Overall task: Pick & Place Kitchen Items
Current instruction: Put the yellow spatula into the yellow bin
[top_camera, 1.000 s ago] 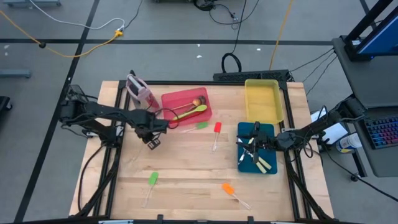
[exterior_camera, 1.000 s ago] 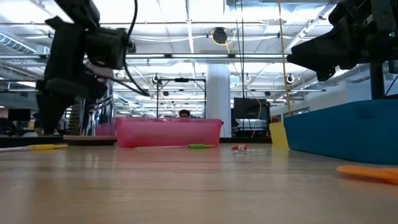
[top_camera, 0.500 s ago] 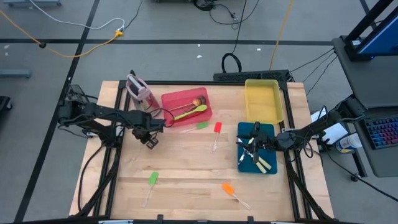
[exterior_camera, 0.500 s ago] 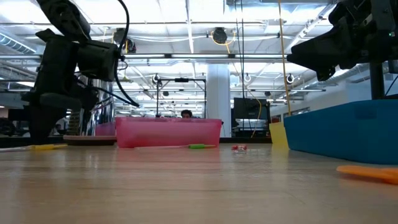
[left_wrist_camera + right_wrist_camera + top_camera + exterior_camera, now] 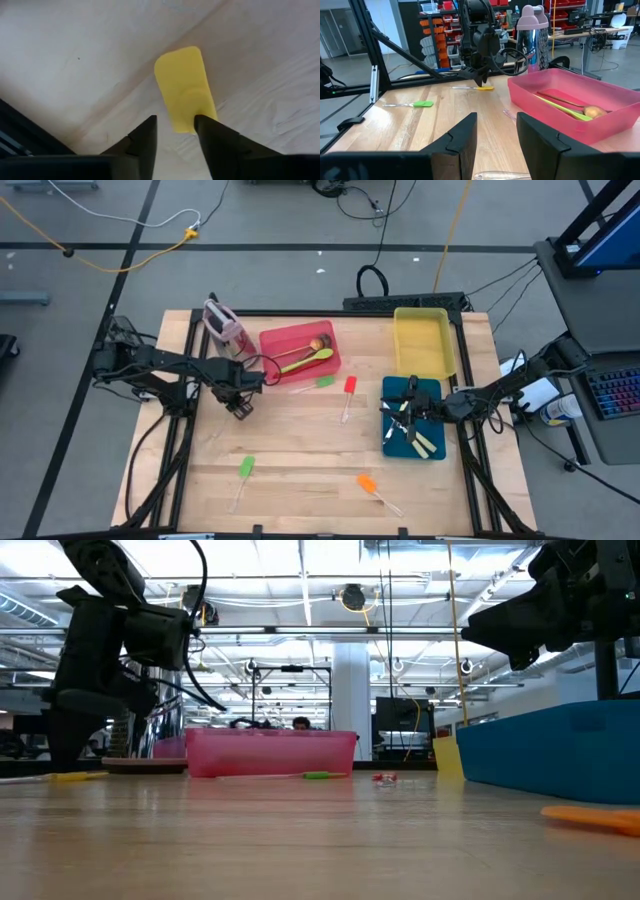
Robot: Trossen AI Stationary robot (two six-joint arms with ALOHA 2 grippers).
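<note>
1. The handle of the flat yellow spatula head (image 5: 184,89) is cut off behind the left gripper (image 5: 175,131) in the left wrist view; its fingers are held apart just above the head, with nothing clamped.
2. In the high view that spatula cannot be made out beneath the left gripper (image 5: 240,408), which is placed beside the red rectangular plastic tray (image 5: 272,343), on the side away from the blue one.
3. The right gripper (image 5: 404,420) is held apart and empty over the blue rectangular tray (image 5: 436,451), where cream-handled knives (image 5: 426,443) are partly hidden.
4. A slim wooden spoon (image 5: 305,348) and a green plastic spoon (image 5: 312,358) are laid in the red tray.
5. Clear-handled spatulas with green (image 5: 246,467), red (image 5: 350,385) and orange (image 5: 366,482) heads are scattered on the pale wooden surface (image 5: 300,440) near the red tray.
</note>
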